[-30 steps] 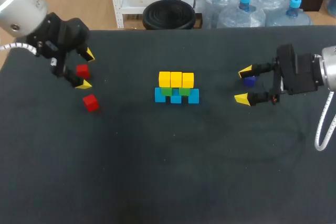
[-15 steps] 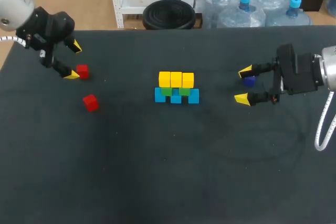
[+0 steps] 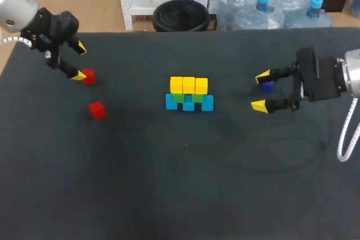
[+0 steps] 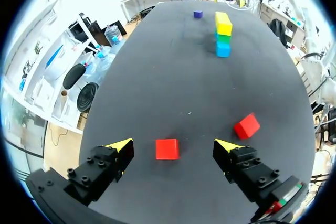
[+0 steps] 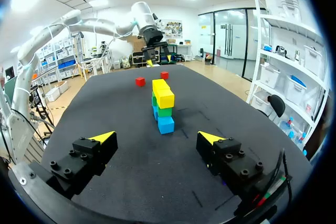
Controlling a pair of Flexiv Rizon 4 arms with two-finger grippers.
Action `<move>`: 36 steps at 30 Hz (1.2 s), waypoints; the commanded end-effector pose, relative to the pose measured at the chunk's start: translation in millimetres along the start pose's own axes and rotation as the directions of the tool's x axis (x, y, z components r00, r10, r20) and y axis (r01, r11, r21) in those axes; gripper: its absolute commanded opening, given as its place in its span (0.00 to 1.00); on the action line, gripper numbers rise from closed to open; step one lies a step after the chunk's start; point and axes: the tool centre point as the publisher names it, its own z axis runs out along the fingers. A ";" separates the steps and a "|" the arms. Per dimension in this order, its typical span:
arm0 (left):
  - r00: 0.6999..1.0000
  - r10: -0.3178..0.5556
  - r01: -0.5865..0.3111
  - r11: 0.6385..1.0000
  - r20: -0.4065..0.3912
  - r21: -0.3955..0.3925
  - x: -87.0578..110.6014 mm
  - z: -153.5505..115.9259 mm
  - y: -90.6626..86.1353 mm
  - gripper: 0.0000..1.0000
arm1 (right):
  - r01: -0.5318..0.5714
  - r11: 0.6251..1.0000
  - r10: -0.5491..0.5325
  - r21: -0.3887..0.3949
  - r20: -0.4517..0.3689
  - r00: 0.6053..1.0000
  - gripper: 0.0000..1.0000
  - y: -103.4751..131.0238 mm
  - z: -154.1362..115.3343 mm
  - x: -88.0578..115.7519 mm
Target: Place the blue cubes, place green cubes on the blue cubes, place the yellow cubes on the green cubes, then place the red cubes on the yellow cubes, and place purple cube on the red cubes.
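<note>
Left jaws: spread wide, pinching nothing; my left arm (image 3: 17,7) holds them low over the far left part of the surface (image 3: 185,184).
First red cube (image 4: 167,149): flat on the surface between my left fingers, touching neither in the left wrist view. In the head view it sits just beside the nearer yellow tip.
Second red cube (image 4: 247,126): on the surface near the first, outside the left jaws, on the side closer to me.
Blue cubes (image 3: 189,104): three in a row at mid-surface, forming the bottom layer of the stack.
Green cubes (image 3: 179,98): two, on top of the blue row.
Yellow cubes (image 3: 188,85): three side by side on the green cubes, forming the top layer.
Purple cube (image 3: 267,87): on the surface, well to the right of the stack, just beside the farther yellow tip of my right jaws. I cannot tell whether they touch.
Right jaws: spread wide, pinching nothing; my right arm (image 3: 318,80) comes in from the right edge with the tips pointing toward the stack.
</note>
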 end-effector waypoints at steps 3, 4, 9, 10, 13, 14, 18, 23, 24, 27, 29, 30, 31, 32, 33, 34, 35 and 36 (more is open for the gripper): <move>1.000 -0.006 0.006 0.999 0.009 -0.032 6.3 9.4 3.0 1.00 | 0.001 1.000 -0.001 0.000 0.002 1.000 1.00 -0.3 0.9 0.4; 1.000 -0.008 0.008 0.999 0.013 -0.035 7.9 10.4 2.4 1.00 | 0.001 1.000 -0.001 0.000 0.002 1.000 1.00 -0.3 0.9 0.4; 1.000 -0.014 0.015 0.999 0.013 -0.035 15.3 18.1 -1.3 1.00 | 0.001 1.000 -0.001 0.000 0.002 1.000 1.00 -0.3 0.9 0.4; 1.000 -0.015 0.015 0.999 0.012 -0.034 16.1 19.2 -1.9 1.00 | 0.001 1.000 -0.001 0.000 0.002 1.000 1.00 -0.3 0.9 0.4; 1.000 -0.014 0.014 0.999 0.016 -0.031 18.2 22.4 -4.0 1.00 | 0.001 1.000 -0.001 0.000 0.002 1.000 1.00 -0.3 0.9 0.4; 1.000 -0.008 0.008 0.999 0.020 -0.031 18.7 23.4 -4.5 1.00 | 0.001 1.000 -0.001 0.000 0.002 1.000 1.00 -0.3 0.9 0.4; 1.000 -0.007 0.008 1.000 0.022 -0.029 21.7 27.8 -4.3 1.00 | 0.001 1.000 -0.001 0.000 0.002 1.000 1.00 -0.3 0.9 0.4; 1.000 -0.012 0.012 0.999 0.029 -0.030 25.8 31.4 -1.7 1.00 | 0.001 1.000 -0.001 0.000 0.002 1.000 1.00 -0.3 0.9 0.4; 0.999 -0.013 0.014 0.999 0.030 -0.030 26.7 32.1 -1.2 1.00 | 0.001 1.000 -0.001 0.000 0.002 1.000 1.00 -0.3 0.9 0.4; 0.999 -0.019 0.020 0.999 0.029 -0.028 28.4 33.6 0.1 1.00 | 0.001 1.000 -0.001 0.000 0.002 1.000 1.00 -0.3 0.9 0.4; 0.999 -0.020 0.021 0.999 0.029 -0.026 28.9 34.2 0.7 1.00 | 0.001 1.000 -0.001 0.000 0.002 1.000 1.00 -0.3 0.9 0.4; 0.999 -0.020 0.021 0.999 0.030 -0.026 29.0 34.7 1.0 1.00 | 0.001 1.000 -0.001 0.000 0.002 1.000 1.00 -0.3 0.9 0.4; 0.999 -0.020 0.021 0.999 0.030 -0.026 29.0 35.3 1.2 1.00 | 0.001 1.000 -0.001 0.000 0.002 1.000 1.00 -0.3 0.9 0.4; 0.999 -0.019 0.020 0.999 0.031 -0.025 29.0 36.2 1.4 1.00 | 0.001 1.000 -0.001 0.000 0.002 1.000 1.00 -0.3 0.9 0.4; 0.999 -0.018 0.019 1.000 0.030 -0.024 28.9 37.3 1.6 1.00 | 0.001 1.000 -0.001 0.000 0.002 1.000 1.00 -0.3 0.9 0.4; 0.999 -0.017 0.018 1.000 0.031 -0.023 28.8 38.1 1.7 1.00 | 0.001 1.000 -0.001 0.000 0.002 1.000 1.00 -0.3 0.9 0.4; 0.999 -0.016 0.017 1.000 0.031 -0.021 28.7 39.1 1.7 1.00 | 0.001 1.000 -0.001 0.000 0.002 1.000 1.00 -0.3 0.9 0.4; 0.999 -0.016 0.017 1.000 0.030 -0.020 28.6 40.1 1.7 1.00 | 0.001 1.000 -0.001 0.000 0.002 1.000 1.00 -0.3 0.9 0.4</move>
